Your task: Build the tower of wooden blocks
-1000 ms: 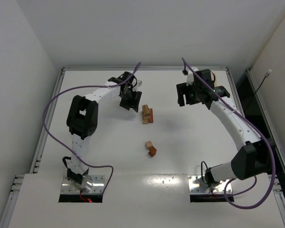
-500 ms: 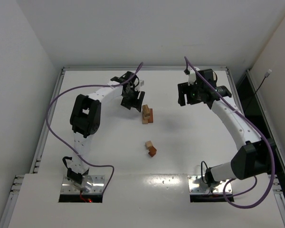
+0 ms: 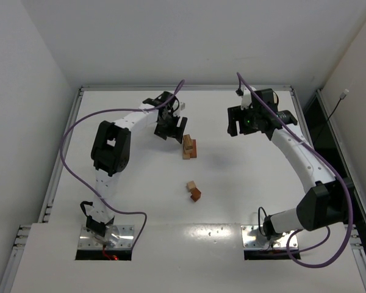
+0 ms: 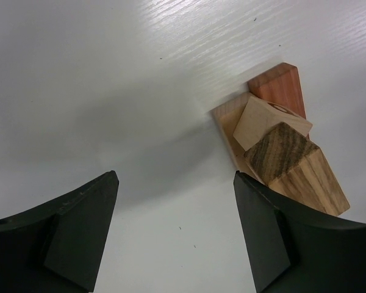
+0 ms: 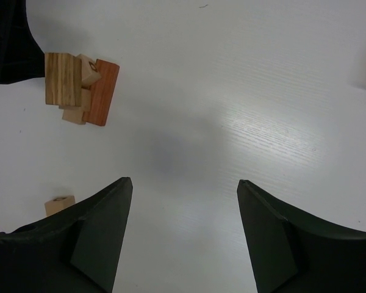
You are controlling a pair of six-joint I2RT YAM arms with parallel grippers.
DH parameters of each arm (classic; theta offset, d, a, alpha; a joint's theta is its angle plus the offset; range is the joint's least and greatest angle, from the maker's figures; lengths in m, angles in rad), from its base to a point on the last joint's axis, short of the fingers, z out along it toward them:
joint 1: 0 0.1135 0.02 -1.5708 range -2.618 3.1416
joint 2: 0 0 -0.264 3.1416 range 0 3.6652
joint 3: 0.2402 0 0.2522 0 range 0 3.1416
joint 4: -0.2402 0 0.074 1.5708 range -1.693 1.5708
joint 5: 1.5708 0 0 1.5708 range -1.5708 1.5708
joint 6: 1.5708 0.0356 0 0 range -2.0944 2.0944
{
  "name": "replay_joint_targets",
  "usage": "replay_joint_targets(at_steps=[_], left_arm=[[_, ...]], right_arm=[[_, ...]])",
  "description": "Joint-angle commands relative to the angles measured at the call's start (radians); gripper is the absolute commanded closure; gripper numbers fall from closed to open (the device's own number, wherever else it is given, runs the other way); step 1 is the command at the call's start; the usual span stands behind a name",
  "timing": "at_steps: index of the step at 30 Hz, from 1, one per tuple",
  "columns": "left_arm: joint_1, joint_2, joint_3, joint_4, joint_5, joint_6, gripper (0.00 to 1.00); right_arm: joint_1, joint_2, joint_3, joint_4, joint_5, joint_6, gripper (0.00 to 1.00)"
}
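Left black two-finger gripper [image 3: 169, 129] hovers over table, jaws spread wide, nothing held. Just beside it at 4 o'clock: short stack of tan and reddish-brown wooden blocks [image 3: 189, 147], standing on white table [image 3: 128, 183]. At stack's 6 o'clock, apart: loose tan cube [image 3: 191, 185] touching reddish-brown block [image 3: 196, 195]. Right black gripper [image 3: 239, 125] at stack's 2 o'clock, jaws wide apart, empty.

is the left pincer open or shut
Open. The left pincer has its fingers spread wide apart in its wrist view, nothing gripped between them.
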Motion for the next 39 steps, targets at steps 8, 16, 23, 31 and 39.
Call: replay_joint_targets(at_steps=[8, 16, 23, 31, 39], left_arm=[[-0.006, 0.008, 0.037, 0.004, -0.027, 0.002, 0.17], [-0.006, 0.008, 0.037, 0.004, -0.047, 0.002, 0.12], [-0.006, 0.008, 0.037, 0.004, -0.056, 0.002, 0.08], [-0.006, 0.008, 0.046, 0.004, -0.056, 0.002, 0.01], [-0.006, 0.008, 0.055, 0.004, -0.047, 0.002, 0.01]], right_arm=[[-0.005, 0.002, 0.011, 0.012, -0.039, 0.016, 0.33], [-0.005, 0.012, 0.002, 0.021, -0.049, 0.016, 0.33], [-0.005, 0.012, -0.007, 0.021, -0.058, 0.016, 0.33], [-0.005, 0.012, -0.007, 0.021, -0.058, 0.016, 0.33], [-0.005, 0.012, -0.016, 0.030, -0.058, 0.016, 0.33]])
